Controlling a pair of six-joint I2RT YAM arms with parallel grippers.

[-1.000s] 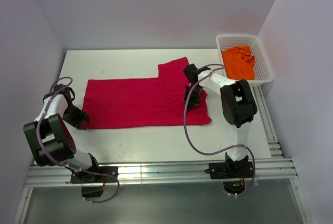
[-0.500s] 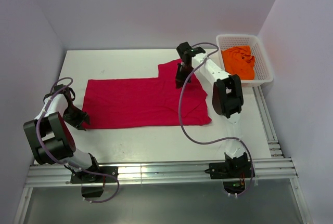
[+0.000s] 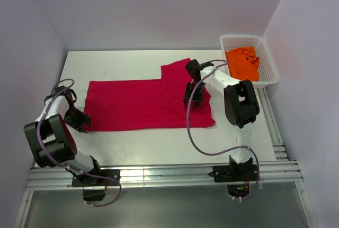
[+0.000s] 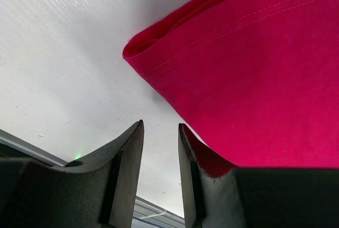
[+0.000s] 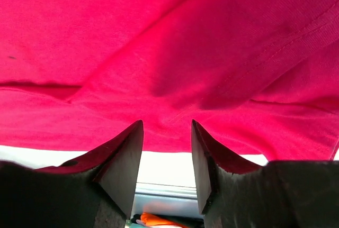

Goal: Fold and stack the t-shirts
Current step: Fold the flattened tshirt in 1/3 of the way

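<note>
White table [image 3: 132,143], white mesh basket [image 3: 269,65] at its far-right corner

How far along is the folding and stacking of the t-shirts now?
Done: the red t-shirt lies partly folded on the table. In hand: nothing gripped; the left pincer sits open at its left edge, the right pincer open over its right side. Left: finishing folding it, then the orange t-shirt, crumpled in the basket, and stacking.

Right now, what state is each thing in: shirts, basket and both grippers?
Crimson red cloth t-shirt: partly folded on the white table.
Bright orange cloth t-shirt: crumpled, unfolded.
White plastic mesh basket: upright, holding the orange t-shirt.
Left gripper: jaws open, empty.
Right gripper: jaws open, empty.
</note>
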